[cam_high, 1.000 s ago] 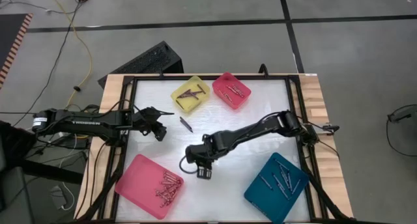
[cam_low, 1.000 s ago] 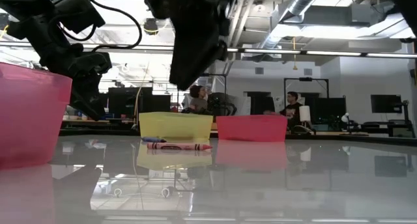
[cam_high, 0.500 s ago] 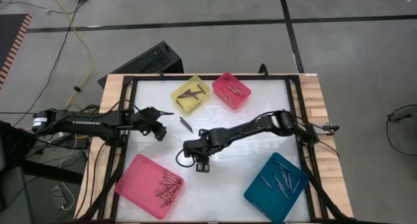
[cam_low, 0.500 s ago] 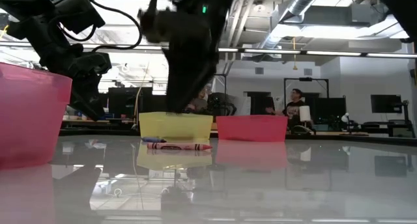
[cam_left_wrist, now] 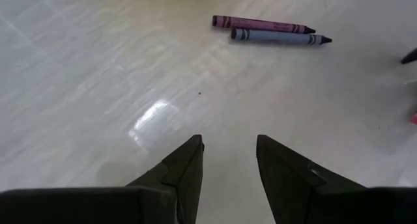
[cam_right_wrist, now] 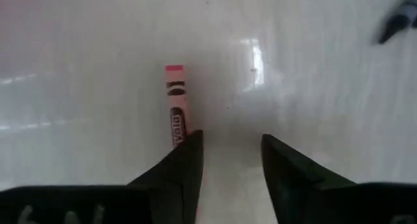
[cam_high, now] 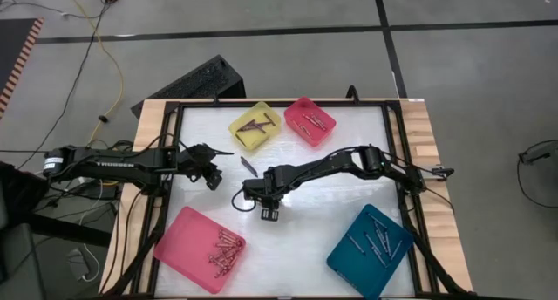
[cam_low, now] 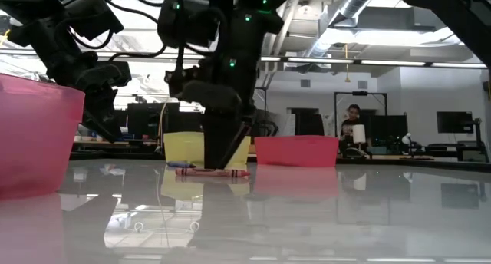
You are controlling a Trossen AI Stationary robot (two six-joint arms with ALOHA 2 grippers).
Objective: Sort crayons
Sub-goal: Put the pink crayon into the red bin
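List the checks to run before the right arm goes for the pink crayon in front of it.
1. Right gripper open, nothing between its fingers: ok.
2. Pink crayon lined up inside the gap: not ok; it lies beside one finger, outside the gap.
3. Right fingertips clear of the table: cannot tell.
4. Left gripper open, empty and away from that crayon: ok.
5. Two loose crayons lying side by side, touched by neither gripper: ok.
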